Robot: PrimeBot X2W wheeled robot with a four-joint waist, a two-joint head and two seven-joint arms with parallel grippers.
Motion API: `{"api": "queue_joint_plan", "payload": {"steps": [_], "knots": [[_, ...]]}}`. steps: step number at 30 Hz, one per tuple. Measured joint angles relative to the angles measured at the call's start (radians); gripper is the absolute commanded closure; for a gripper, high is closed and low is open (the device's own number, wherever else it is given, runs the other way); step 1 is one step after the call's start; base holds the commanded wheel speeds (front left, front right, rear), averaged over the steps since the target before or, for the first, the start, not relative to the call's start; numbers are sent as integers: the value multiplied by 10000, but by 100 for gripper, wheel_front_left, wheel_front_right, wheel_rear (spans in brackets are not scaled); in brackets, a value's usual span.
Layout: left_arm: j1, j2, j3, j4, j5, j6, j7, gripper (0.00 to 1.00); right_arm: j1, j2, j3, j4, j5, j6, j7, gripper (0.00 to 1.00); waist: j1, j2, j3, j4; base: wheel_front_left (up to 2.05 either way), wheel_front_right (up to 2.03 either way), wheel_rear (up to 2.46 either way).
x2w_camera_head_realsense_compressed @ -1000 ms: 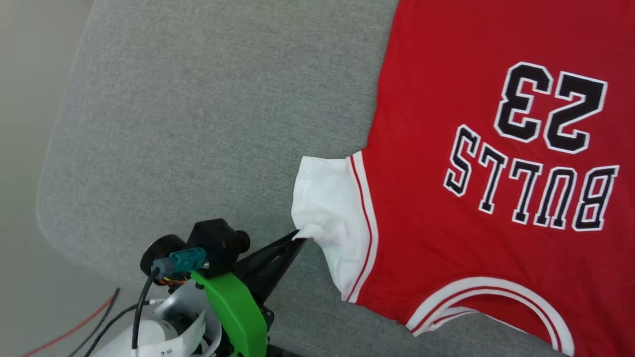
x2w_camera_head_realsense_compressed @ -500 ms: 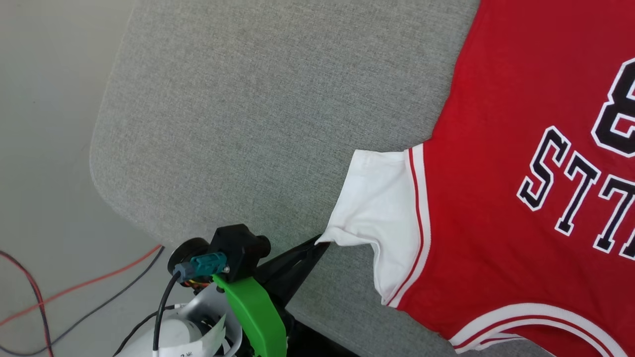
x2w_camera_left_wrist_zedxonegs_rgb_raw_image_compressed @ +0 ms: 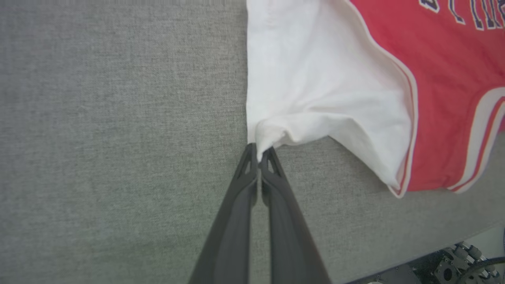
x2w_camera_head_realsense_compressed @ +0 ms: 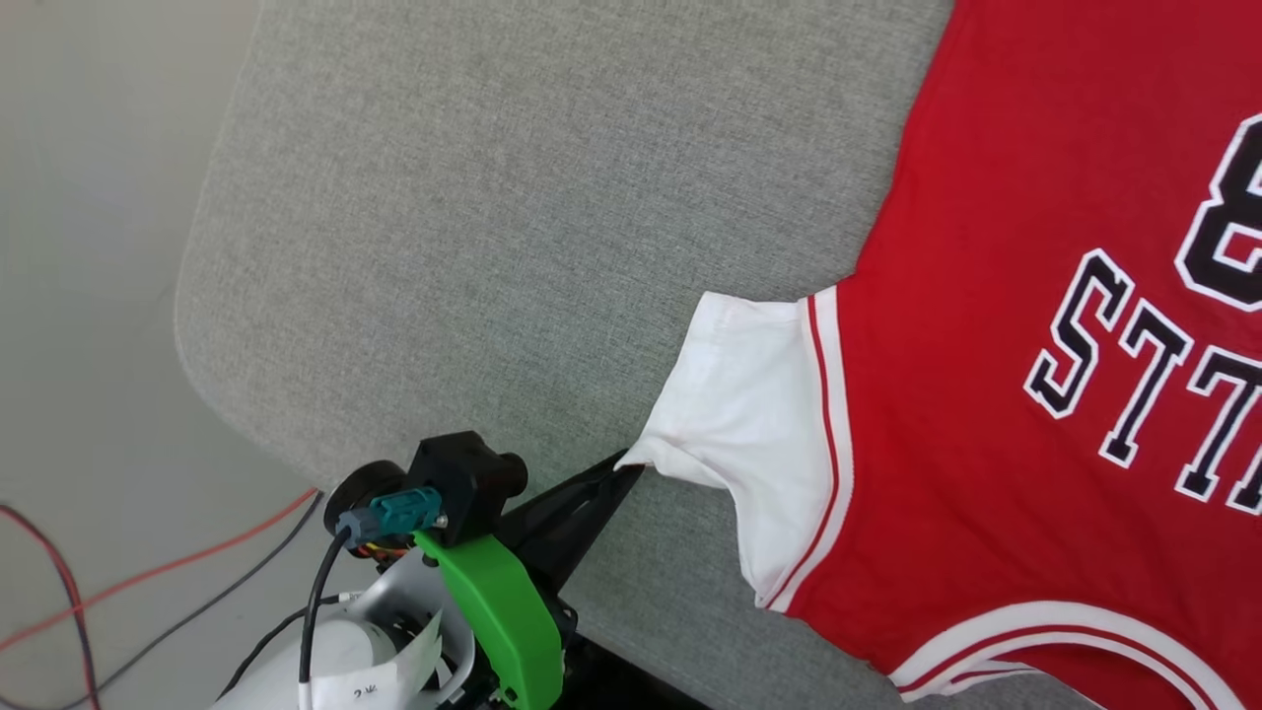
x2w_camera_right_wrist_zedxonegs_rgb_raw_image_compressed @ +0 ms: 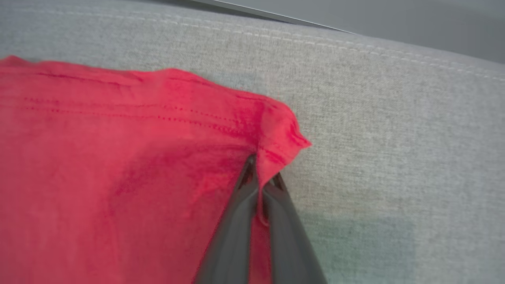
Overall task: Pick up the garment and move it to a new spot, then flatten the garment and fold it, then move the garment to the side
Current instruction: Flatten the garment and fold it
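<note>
Left gripper (x2w_camera_left_wrist_zedxonegs_rgb_raw_image_compressed: pixel 259 150) pinches garment (x2w_camera_head_realsense_compressed: pixel 986 247) by white sleeve corner; right gripper (x2w_camera_right_wrist_zedxonegs_rgb_raw_image_compressed: pixel 262 169) pinches red hem corner; lettering (x2w_camera_head_realsense_compressed: pixel 1134 375) cut off at edge.

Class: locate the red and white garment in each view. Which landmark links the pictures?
Head view: garment at right, its white sleeve pinched at the corner by the left gripper.
Left wrist view: garment upper right, sleeve corner between the shut fingertips.
Right wrist view: garment across the left, red hem corner pinched by the right gripper.
Shared landmark: grey fabric surface underneath.

light: bright, even, diffuse | shadows: faint, soft-edged | focus: head view sharp; wrist views softer, washed
</note>
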Motion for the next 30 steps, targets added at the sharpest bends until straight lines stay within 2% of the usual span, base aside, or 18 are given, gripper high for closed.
{"api": "queue_joint_plan", "payload": {"steps": [8,13,19,30], "knots": [[12,115,178,140,-15,299,0,100,1203,284,71,105,253,0,-441,100,0,0,-702,-425,0,0,0],[187,341,318,295,-92,520,4,100,2490,941,-35,-140,633,0,-610,100,0,0,-1413,-814,0,0,0],[603,523,382,426,-234,740,46,100,4075,1298,209,-332,1200,0,-832,100,-1,0,-2371,-1353,0,0,0],[1126,631,740,552,-688,1193,-174,100,7155,1814,295,-1785,2437,0,-974,100,-1,1,-4067,-2497,0,0,0]]}}
